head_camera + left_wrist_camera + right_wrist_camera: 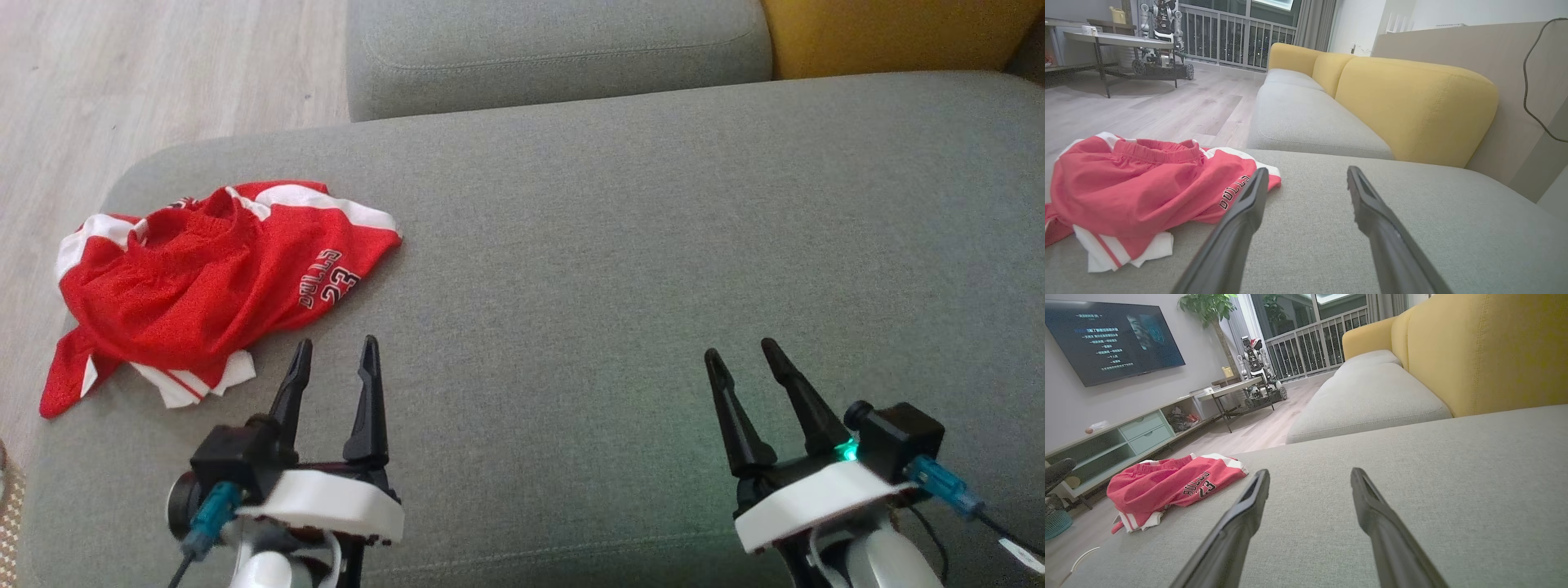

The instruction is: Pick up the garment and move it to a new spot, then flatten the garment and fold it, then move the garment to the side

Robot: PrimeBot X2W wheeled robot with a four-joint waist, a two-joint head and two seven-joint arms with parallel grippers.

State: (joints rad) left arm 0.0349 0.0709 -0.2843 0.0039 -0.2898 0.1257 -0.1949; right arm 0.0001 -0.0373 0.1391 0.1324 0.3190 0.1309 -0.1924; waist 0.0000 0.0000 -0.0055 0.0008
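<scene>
- Lying crumpled near the cushion's (pixel 653 245) left edge: red-and-white garment (pixel 204 286), partly bunched, white trim showing underneath.
- Left gripper (pixel 336 347) released, fingers spread, empty; poised just beside the garment's near side, not touching.
- Right gripper (pixel 743 349) likewise released and empty, over bare grey cushion, well apart from the garment.

Living room at night, with a grey sofa (pixel 653 245) and pale wood floor (pixel 122 73).
Yellow back cushions (pixel 1412 110) line the sofa's far edge; a television (pixel 1114 335) hangs above a low cabinet (pixel 1139 433), near a railed window (pixel 1229 41).
</scene>
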